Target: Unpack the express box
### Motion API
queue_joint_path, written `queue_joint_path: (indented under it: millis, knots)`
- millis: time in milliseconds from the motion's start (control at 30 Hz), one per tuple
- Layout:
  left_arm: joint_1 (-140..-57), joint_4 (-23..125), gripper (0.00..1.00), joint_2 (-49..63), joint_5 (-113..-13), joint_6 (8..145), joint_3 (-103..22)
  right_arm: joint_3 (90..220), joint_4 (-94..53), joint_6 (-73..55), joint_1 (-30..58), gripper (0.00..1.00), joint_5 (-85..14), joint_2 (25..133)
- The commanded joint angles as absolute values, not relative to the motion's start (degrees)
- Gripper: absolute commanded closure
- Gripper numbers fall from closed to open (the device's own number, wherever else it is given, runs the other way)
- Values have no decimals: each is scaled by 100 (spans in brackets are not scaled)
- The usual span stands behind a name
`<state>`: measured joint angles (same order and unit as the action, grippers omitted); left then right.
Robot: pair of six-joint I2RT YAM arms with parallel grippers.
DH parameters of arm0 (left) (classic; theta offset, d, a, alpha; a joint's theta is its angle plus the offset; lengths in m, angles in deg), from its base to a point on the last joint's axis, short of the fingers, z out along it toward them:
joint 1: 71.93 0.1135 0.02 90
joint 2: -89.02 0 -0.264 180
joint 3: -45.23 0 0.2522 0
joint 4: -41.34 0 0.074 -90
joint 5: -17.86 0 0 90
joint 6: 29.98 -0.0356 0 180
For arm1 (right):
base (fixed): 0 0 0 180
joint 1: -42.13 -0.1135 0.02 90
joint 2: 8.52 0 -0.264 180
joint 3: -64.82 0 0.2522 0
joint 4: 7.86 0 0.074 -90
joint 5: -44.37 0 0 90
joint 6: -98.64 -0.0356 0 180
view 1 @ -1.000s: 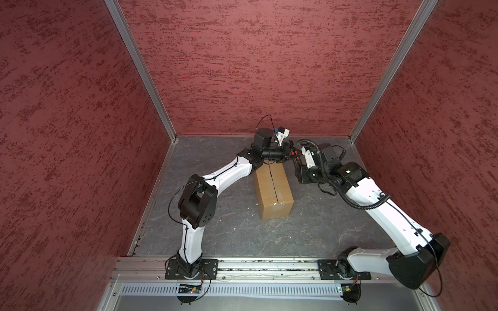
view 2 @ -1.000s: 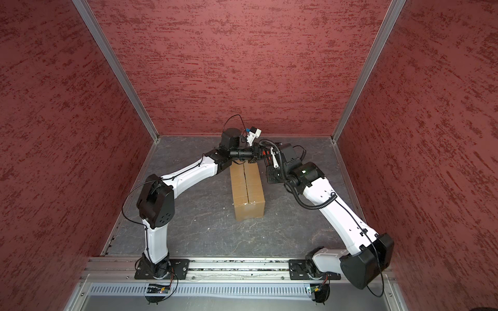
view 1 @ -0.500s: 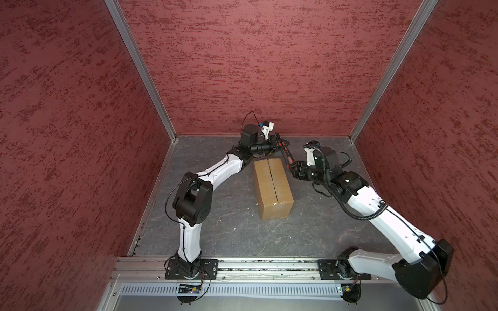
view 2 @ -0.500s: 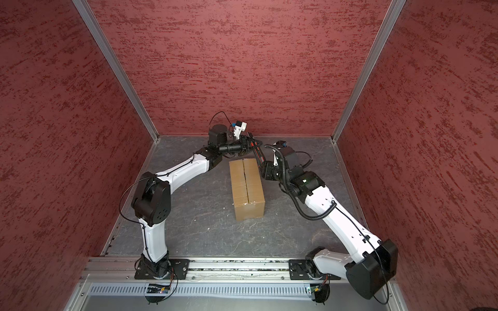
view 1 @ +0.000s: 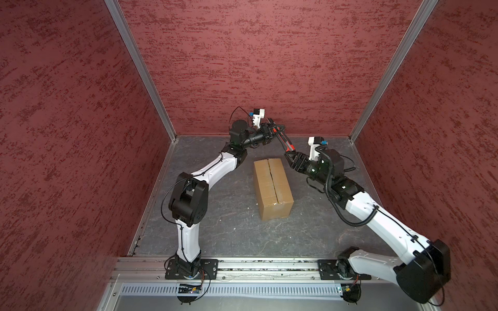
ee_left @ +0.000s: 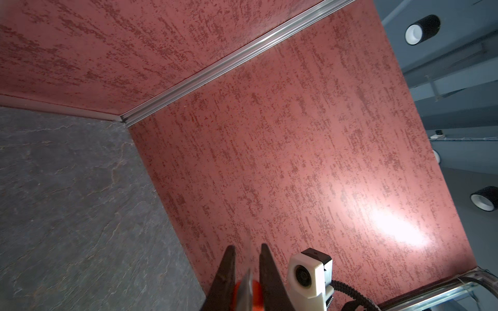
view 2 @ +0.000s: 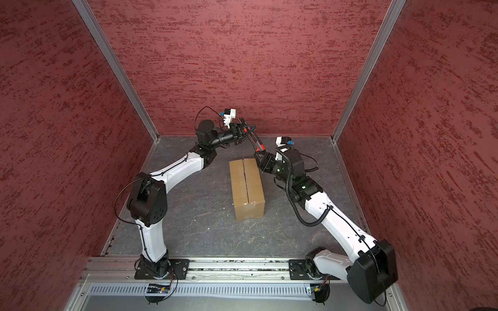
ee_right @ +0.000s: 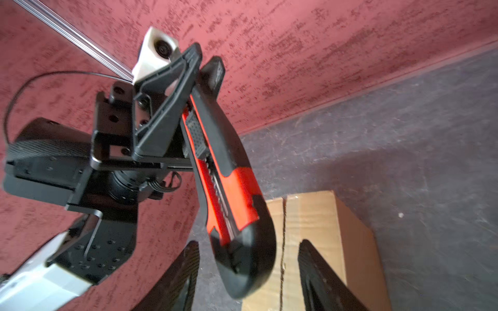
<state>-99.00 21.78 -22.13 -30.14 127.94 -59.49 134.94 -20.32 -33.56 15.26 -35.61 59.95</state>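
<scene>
Clamping the red-and-black utility knife (ee_right: 231, 194) near its blade end, the left gripper (view 1: 275, 129) holds it slanted in the air above the far end of the express box (view 1: 272, 185). The right gripper (ee_right: 249, 246) has its jaws apart on either side of the knife's butt, gripping nothing. The box rests mid-tabletop (view 1: 229, 229), flaps down. This looks like a handover. The right gripper should close squarely on the handle, clear of the slider, before the left lets go.
</scene>
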Motion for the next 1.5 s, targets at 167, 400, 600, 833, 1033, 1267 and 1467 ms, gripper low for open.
queue_joint_path:
  millis: [167, 400, 600, 833, 1033, 1267, 1467]
  knots:
    - [-9900, 991, 97, -2343, -3072, 13551, -5995, 13400, -559, -3771, 1655, 40, -3136, 6162]
    - [-10029, 685, 97, -2449, -3157, 13740, -5954, 13431, 166, -3991, 1709, 42, -2818, 6430]
    - [-10128, 614, 97, -2489, -3154, 13779, -5956, 13386, 546, -4068, 1709, 46, -2779, 6500]
    - [-10150, 536, 97, -2497, -3153, 13824, -5873, 13422, 530, -4028, 1708, 51, -2813, 6451]
    - [-10173, 469, 97, -2497, -3118, 13884, -5776, 13459, 570, -3997, 1715, 53, -2876, 6391]
    - [-10155, 378, 97, -2505, -3107, 13955, -5704, 13514, 546, -3946, 1709, 55, -2952, 6324]
    - [-10142, 335, 97, -2515, -3100, 13995, -5692, 13440, 563, -3930, 1709, 57, -3073, 6222]
